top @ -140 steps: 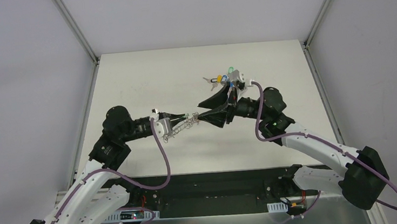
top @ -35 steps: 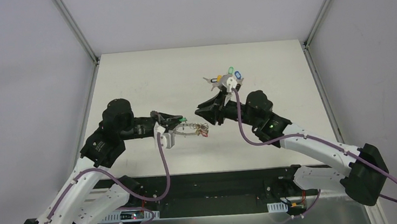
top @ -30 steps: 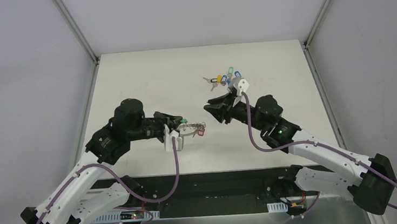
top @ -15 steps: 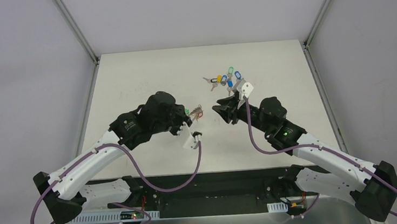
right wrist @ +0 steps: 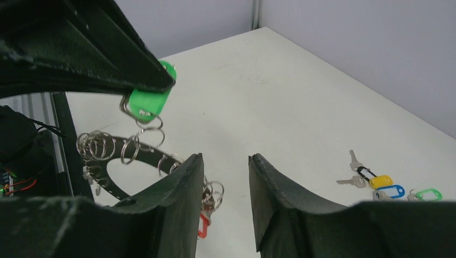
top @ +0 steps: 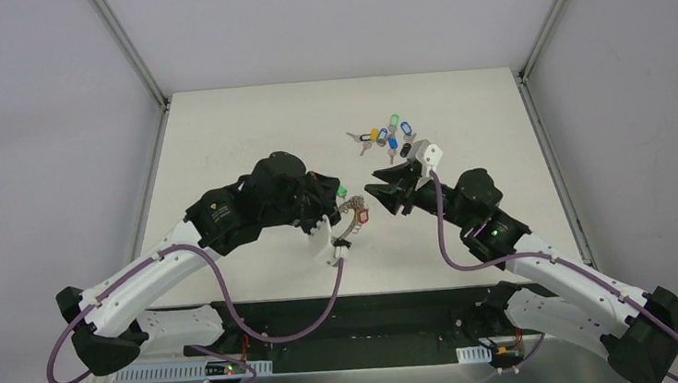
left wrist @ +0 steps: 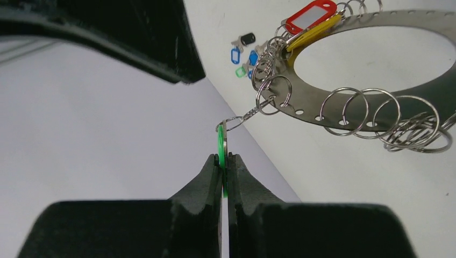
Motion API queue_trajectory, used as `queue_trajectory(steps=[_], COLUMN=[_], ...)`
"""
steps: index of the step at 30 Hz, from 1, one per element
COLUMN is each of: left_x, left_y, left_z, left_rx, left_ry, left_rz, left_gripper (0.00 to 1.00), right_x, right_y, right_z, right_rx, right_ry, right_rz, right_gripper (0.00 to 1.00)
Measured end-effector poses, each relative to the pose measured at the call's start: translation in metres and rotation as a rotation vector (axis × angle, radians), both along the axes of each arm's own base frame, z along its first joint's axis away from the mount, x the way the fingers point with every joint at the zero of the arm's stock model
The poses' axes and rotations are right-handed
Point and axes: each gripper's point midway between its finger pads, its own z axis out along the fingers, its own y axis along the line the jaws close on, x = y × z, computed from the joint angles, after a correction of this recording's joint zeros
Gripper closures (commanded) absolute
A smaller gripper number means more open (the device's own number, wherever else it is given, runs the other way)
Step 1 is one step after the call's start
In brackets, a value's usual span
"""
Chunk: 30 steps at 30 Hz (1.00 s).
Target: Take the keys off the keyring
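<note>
The left gripper [left wrist: 222, 157] was clamped on a green tag [left wrist: 221, 141] held edge-on, and the keyring [left wrist: 314, 102] hung from it by a wire loop above the table [top: 246, 125]. From the right wrist, the ring sat tilted, its long axis running from beneath the tag toward the spread right gripper [right wrist: 226, 158]. The red- and yellow-tagged keys [left wrist: 312, 16] were at that nearer end.

No readable text, labels or numbers appear anywhere.

Our left gripper [top: 337, 196] pinches a green tag [top: 342, 191]; the keyring [top: 347, 211] with its red tag [top: 362, 215] hangs from it, near our spread right gripper [top: 380, 197].
</note>
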Motion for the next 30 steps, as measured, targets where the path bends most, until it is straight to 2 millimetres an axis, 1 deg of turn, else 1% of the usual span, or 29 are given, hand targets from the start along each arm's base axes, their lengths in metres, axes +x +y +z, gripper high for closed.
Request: queue_trajectory(steps=[3, 5, 8, 13, 20, 23, 30], left_x=[-0.012, -0.019, -0.023, -0.02, -0.02, -0.02, -0.019], left_y=[-0.014, -0.021, -0.029, -0.032, -0.032, -0.032, -0.032], left_z=[-0.006, -0.01, -0.016, -0.024, -0.023, -0.023, -0.023], left_rx=[0.008, 0.015, 0.035, 0.061, 0.062, 0.063, 0.065], left_ry=[0.02, 0.028, 0.034, 0.035, 0.031, 0.03, 0.026], left_rz=[-0.064, -0.095, -0.12, -0.124, -0.126, -0.125, -0.126], left_gripper=[1.0, 1.0, 1.0, 1.0, 1.0, 1.0, 1.0], right_x=[-0.002, -0.004, -0.009, -0.016, -0.022, -0.023, -0.023], right_y=[-0.001, -0.001, 0.004, 0.012, 0.014, 0.016, 0.011], right_z=[0.014, 0.018, 0.017, 0.006, -0.005, -0.013, -0.03], right_rx=[0.037, 0.051, 0.05, 0.023, -0.009, -0.03, -0.097], right_ry=[-0.03, -0.04, -0.037, -0.014, 0.012, 0.036, 0.07], right_rz=[0.002, 0.011, 0.053, 0.115, 0.156, 0.168, 0.164], right_gripper=[0.58, 0.58, 0.58, 0.58, 0.58, 0.58, 0.57])
